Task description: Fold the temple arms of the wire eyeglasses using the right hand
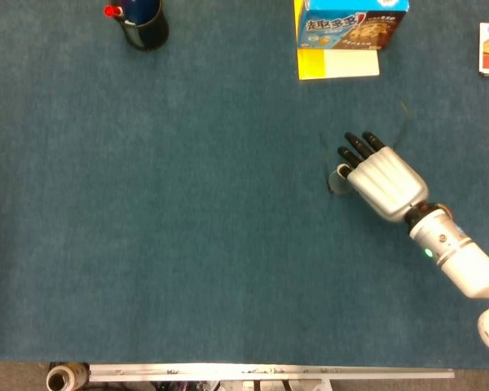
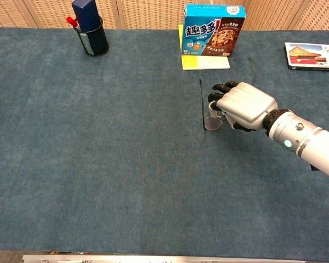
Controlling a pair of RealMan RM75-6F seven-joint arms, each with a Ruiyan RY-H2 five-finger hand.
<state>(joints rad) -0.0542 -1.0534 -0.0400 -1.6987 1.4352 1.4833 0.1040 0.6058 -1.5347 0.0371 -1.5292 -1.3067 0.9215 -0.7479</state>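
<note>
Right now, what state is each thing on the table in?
wire eyeglasses: temple arms unfolded, front under the hand
right hand: on the eyeglasses, fingers curled over the frame
cookie box: upright, closed
pen holder: upright, holding pens
postcard: lying flat

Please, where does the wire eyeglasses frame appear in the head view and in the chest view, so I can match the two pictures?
Head view: the thin wire eyeglasses lie right of centre, at the fingertips of the silver right hand, partly hidden under it.
Chest view: the eyeglasses sit right of centre, left of the right hand, one temple arm pointing toward the far edge.
Shared landmark: the blue cookie box, beyond the eyeglasses in both.
</note>
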